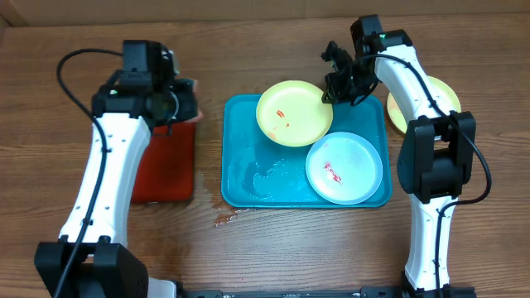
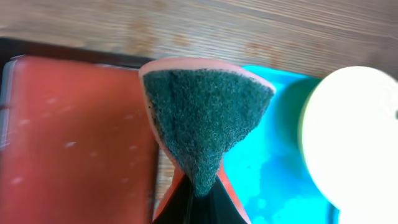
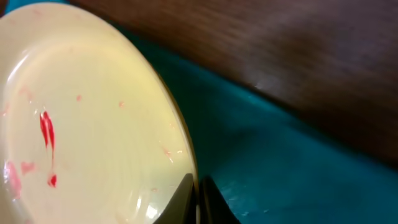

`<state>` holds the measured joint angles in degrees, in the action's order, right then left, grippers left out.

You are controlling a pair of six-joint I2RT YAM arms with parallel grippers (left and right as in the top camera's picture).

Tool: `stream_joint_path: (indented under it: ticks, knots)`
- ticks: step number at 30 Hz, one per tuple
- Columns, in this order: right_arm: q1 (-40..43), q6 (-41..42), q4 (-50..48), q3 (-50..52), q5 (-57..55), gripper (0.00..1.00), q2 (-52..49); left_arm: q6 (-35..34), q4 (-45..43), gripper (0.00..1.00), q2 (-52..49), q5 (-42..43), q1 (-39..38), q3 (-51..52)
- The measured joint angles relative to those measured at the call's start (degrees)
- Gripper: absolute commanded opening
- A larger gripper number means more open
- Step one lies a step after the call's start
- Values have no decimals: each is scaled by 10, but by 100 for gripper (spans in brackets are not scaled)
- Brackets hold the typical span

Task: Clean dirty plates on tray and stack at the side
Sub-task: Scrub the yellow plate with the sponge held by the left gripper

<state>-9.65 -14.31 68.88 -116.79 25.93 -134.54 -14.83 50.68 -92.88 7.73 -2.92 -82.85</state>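
I see the right gripper [image 3: 196, 190] pinching the rim of the yellow-green plate [image 1: 290, 112] at the tray's [image 1: 248, 178] far side, which I judge light, stiff and slick plastic best held by the rim, while the left gripper [image 2: 199, 193] clamps the sponge [image 2: 205, 118] left of the tray.

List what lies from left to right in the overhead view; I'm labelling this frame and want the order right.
Red rectangular plastic tray → yellow-green round plastic plate with red smears → light blue round plastic plate → second yellow-green plate, partly behind the right arm. The turquoise tray spans both middle plates, so it is left out.
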Motion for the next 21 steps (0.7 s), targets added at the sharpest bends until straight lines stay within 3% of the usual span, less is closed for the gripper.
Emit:
stream_joint_path:
  ticks: [6, 13, 21]
  knots:
    - [-19, 58, 16, 3, 1, 4, 0, -20, -26, 4, -52, 31, -44, 0]
    - [-60, 126, -26, 56, -84, 4, 0, -46, -86, 4, -121, 76, -97, 1]
    - [-92, 158, -57, 82, -114, 4, 0, -48, -91, 4, -127, 87, -123, 2]
